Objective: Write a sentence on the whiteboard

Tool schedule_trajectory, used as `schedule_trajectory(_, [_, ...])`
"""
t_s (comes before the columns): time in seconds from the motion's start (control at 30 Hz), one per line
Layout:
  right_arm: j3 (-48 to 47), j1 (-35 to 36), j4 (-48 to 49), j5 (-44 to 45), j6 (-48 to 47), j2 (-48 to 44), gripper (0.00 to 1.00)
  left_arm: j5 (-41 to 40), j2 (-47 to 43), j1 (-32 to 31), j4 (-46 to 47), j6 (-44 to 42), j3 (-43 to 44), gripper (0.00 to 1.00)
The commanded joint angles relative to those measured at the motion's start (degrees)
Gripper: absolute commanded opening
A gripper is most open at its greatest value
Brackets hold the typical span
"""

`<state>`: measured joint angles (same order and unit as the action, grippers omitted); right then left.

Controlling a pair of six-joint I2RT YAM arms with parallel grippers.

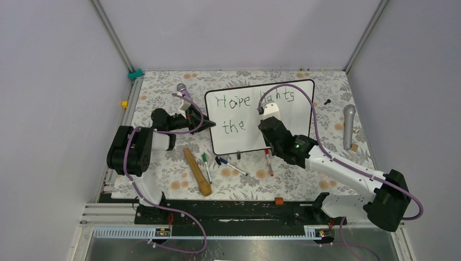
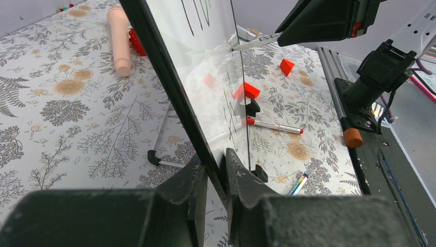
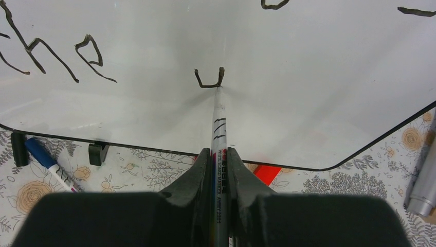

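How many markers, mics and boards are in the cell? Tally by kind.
Markers: 4 (held marker in the right end effector; green-capped marker, blue-capped marker and red-capped marker on the table)
Microphones: 2 (grey microphone, far-left microphone)
Boards: 1 (whiteboard)
Total: 7

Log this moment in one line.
left pincer: shut on whiteboard | right pincer: shut on marker, tip on whiteboard | sentence: unfinished after "the"

One whiteboard (image 1: 260, 117), two microphones (image 1: 349, 126), one wooden stick (image 1: 197, 172), four markers (image 1: 230, 166), three loose, one held.
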<state>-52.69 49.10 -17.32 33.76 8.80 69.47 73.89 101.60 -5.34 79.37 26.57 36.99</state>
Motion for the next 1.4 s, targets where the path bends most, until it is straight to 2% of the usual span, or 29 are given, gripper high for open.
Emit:
schedule_trajectory(0.0, [-0.41, -0.58, 0.50, 1.48, 0.05, -1.27, 0.00, 0.94, -0.79, 0.02, 5.03, -8.20, -0.51, 0.00])
schedule_trajectory(0.67, [-5.50, -2.44, 0.48, 1.23, -1.71, -0.44, 0.00, 0.94, -0.65, 0.03, 5.00, -8.02, -0.33, 0.00])
schedule_trajectory(1.2, [-0.29, -2.43, -3.52, -2.07, 0.90, -10.36, 0.00, 0.65, -0.55, 0.05, 5.02, -7.93, -0.30, 0.00])
schedule_trajectory(1.37, [-0.03, -2.43, -4.12, -1.49, 1.20, -8.92, 0.00, 0.89, -0.68, 0.05, 5.01, -8.02, -0.34, 0.00])
